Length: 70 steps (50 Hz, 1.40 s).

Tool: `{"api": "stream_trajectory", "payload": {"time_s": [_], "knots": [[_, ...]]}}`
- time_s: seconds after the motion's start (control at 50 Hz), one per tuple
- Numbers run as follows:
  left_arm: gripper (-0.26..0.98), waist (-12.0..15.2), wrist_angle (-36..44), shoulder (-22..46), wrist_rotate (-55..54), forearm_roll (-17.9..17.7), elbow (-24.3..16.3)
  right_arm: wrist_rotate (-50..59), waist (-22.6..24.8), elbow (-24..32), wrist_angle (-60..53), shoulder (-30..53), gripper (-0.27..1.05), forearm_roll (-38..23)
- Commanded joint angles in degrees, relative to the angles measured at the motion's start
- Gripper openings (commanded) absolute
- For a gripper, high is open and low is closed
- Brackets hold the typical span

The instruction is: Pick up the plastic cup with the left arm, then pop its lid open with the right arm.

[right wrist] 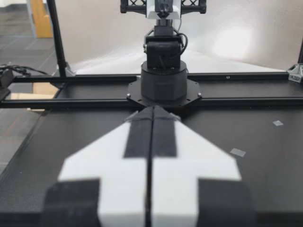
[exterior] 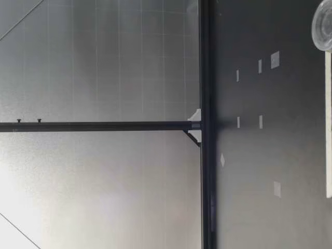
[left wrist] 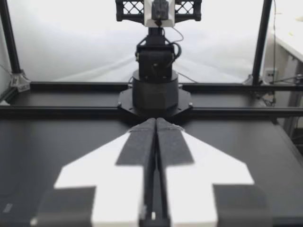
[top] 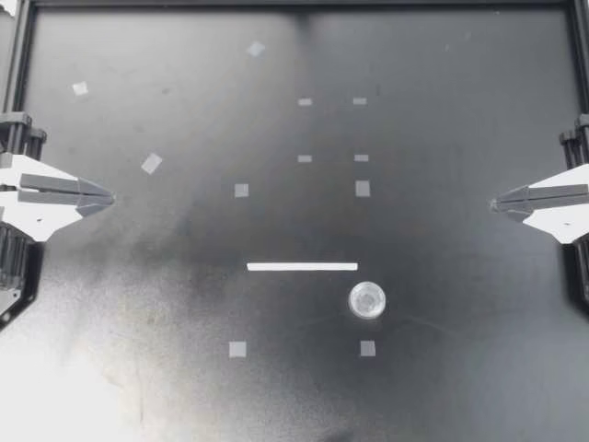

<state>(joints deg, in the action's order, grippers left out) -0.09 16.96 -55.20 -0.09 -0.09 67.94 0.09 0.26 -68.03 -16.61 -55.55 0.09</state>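
My left gripper (top: 109,197) rests at the table's left edge, shut and holding nothing. At the right edge my right gripper (top: 495,203) is likewise shut and empty. A small clear plastic cup (top: 367,299) stands on the dark table (top: 442,120) in front of the middle, far from both grippers; it also shows in the low view, cup (exterior: 322,25). Just behind it lies a white strip (top: 302,266). In the left wrist view the fingers (left wrist: 138,142) meet tip to tip, pointing at the other arm's base (left wrist: 155,92). The right wrist view shows closed fingers (right wrist: 141,132) too.
Several small pale tape squares (top: 241,190) dot the table. A black frame rail (top: 294,5) borders the far side and the sides. In the low view a dark post (exterior: 98,126) stands at the table's far edge.
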Motion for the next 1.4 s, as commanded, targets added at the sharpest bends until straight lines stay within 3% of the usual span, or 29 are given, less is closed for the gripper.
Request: {"api": "stream_trajectory", "payload": {"time_s": [0.0,0.08,0.2,0.34,0.5,0.68,0.88,1.1,1.22,1.38], "knots": [[0.00,-0.88,0.09,-1.32,0.09,0.00,0.88,-0.44,0.18,1.49,-0.88,0.35,-0.04,-0.18],[-0.10,-0.88,0.09,-1.67,-0.62,-0.18,2.64,-0.18,0.18,0.97,-0.88,0.44,-0.13,-0.09],[-0.12,-0.88,0.35,-0.53,-2.20,-1.14,4.48,1.32,0.18,-0.97,0.18,2.20,-0.14,1.41],[-0.11,-0.88,0.62,2.81,-3.08,-1.23,1.93,2.81,0.09,1.76,1.23,4.13,-0.14,3.34],[-0.11,-0.88,0.26,12.39,-2.55,-1.14,-3.52,4.22,0.09,8.96,11.95,9.93,-0.14,3.52],[-0.11,-0.88,3.60,24.17,-2.37,-1.14,-6.50,8.96,0.09,14.94,21.36,21.01,-0.14,3.96],[-0.11,-1.14,11.25,38.41,-3.34,-1.14,-10.46,11.07,0.35,16.35,22.32,29.97,-0.14,4.04],[-0.11,-2.90,13.54,51.50,-3.52,-0.97,-15.73,12.39,2.64,15.38,20.74,34.19,-0.14,4.39],[-0.05,-3.96,14.50,56.07,-3.60,-0.97,-17.84,15.64,3.87,12.74,15.82,36.21,-0.14,4.57],[0.16,-4.75,14.68,59.41,-3.78,-0.97,-19.86,19.95,5.01,9.76,9.14,38.41,-0.14,4.39]]}}
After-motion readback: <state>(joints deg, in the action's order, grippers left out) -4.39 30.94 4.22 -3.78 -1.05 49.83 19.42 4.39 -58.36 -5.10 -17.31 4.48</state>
